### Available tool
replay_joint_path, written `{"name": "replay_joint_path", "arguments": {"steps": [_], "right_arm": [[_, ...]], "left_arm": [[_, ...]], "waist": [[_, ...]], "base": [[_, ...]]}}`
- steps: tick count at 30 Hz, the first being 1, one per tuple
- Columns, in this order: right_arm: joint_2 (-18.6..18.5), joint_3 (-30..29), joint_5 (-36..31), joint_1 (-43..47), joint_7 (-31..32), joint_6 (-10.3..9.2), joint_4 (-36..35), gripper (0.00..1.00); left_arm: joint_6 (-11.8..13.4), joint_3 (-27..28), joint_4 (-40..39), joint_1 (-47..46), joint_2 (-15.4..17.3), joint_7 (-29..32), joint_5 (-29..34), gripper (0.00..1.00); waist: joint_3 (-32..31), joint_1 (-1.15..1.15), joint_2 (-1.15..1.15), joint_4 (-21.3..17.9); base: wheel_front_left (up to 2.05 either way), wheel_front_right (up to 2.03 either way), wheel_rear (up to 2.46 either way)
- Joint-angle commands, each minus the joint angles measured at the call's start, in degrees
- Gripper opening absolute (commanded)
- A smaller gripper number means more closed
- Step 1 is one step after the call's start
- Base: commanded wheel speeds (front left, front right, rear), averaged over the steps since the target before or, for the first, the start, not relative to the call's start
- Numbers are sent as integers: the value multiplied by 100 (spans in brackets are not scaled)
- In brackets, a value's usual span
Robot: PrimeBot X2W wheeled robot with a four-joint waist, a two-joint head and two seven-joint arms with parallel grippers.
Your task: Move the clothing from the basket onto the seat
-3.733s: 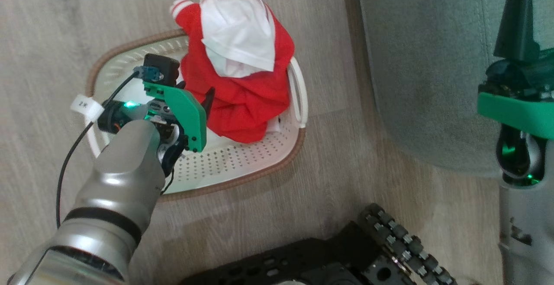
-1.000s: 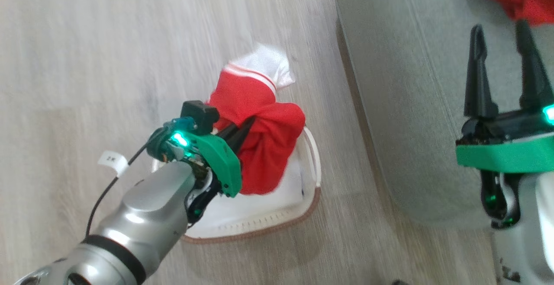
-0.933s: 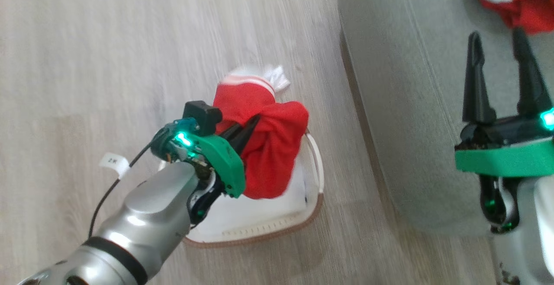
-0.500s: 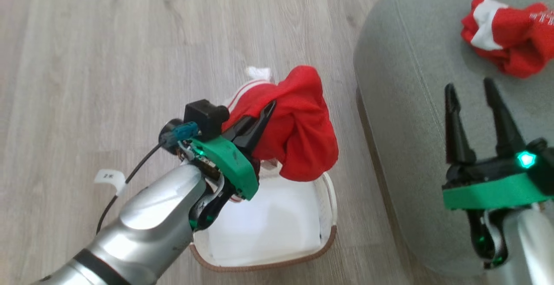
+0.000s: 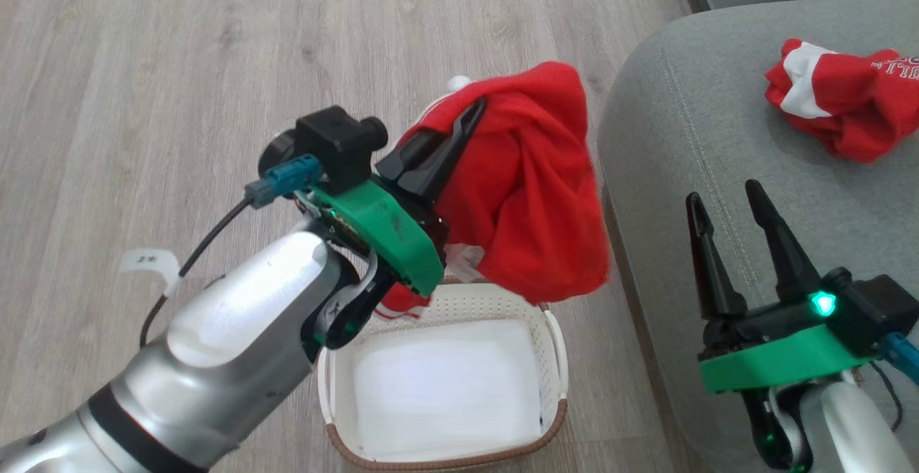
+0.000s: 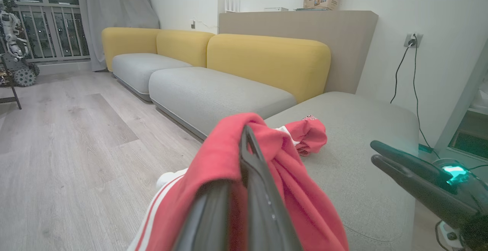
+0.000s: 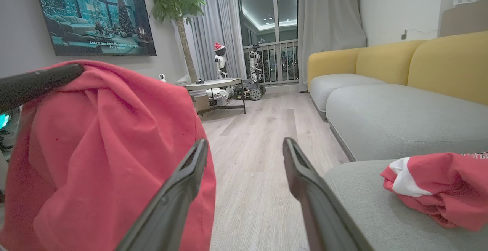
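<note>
In the head view, the left tool [image 5: 467, 118] is clamped on a red garment [image 5: 531, 193], its dark fingers closed together into the top folds. The cloth hangs in a bunch in the air above the far end of the basket [image 5: 554, 358], clear of its rim as far as one can tell. The basket stands on the wooden floor [image 5: 143, 64] just beside the seat [image 5: 682, 136], and its flat white base shows. A second red garment [image 5: 840, 103] lies crumpled on the seat, well apart from the basket. The right tool [image 5: 724, 197] hangs over the seat's near part with its fingers apart, holding nothing.

In the left wrist view, the left tool [image 6: 244, 138] pinches the red garment [image 6: 213, 159], which drapes over both fingers, white stripes [image 6: 152, 213] showing at the lower left. Beyond it the second red garment [image 6: 310, 133] rests on the seat [image 6: 362, 129]. The right tool [image 6: 375, 152] reaches in from the right edge.

In the right wrist view, the right tool [image 7: 244, 143] stands open. The red garment [image 7: 106, 148] hangs at the left under one finger [image 7: 38, 81] of the left tool. The second red garment [image 7: 438, 186] lies on the seat [image 7: 362, 209] at the lower right.
</note>
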Motion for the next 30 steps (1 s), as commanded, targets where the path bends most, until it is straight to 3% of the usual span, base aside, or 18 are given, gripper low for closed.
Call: {"name": "replay_joint_path", "arguments": {"steps": [1,13,18,23,30], "right_arm": [[-70,160,62,-93,-29,-2,-224,100],[-179,938,301,-393,-29,-2,-326,100],[-148,1584,486,-844,-29,-2,-229,100],[-126,2011,502,-1227,-11,-2,174,100],[-21,2031,381,-1473,144,-2,944,100]], "left_arm": [[81,317,-214,-356,172,29,27,0],[153,276,-371,-342,196,108,11,0],[115,223,-325,-357,148,110,3,0],[85,147,-306,-351,63,104,4,0],[13,22,-325,-352,-163,112,-46,0]], "waist": [[-1,1,0,-5],[36,1,0,-46],[54,1,0,-8],[39,1,0,92],[-62,1,0,341]], "base": [[0,0,0],[0,0,0],[0,0,0],[0,0,0],[0,0,0]]}}
